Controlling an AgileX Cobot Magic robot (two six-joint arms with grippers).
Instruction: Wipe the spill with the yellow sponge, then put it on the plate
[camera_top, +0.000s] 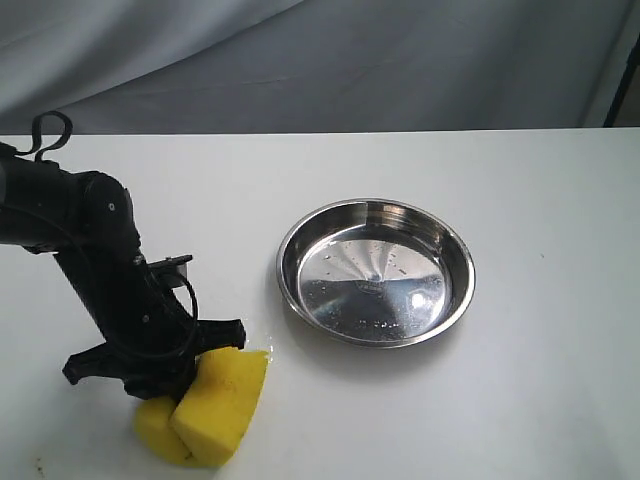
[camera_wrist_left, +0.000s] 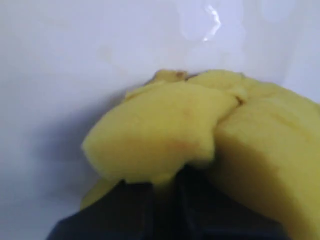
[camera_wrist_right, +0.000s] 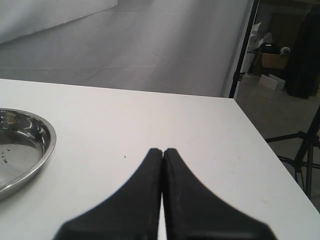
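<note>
Yellow sponge (camera_top: 222, 398) pinched in left hand (camera_wrist_left: 162, 192), apart from plate (camera_top: 287, 245), right hand (camera_wrist_right: 163, 152) closed empty

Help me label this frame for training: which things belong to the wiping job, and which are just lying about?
In the job: yellow sponge, squeezed in the shut left gripper; faint wet trace beside it, probably the spill; plate.
Not in the job: right gripper, shut and idle; backdrop cloth; tripod beyond the table.
</note>
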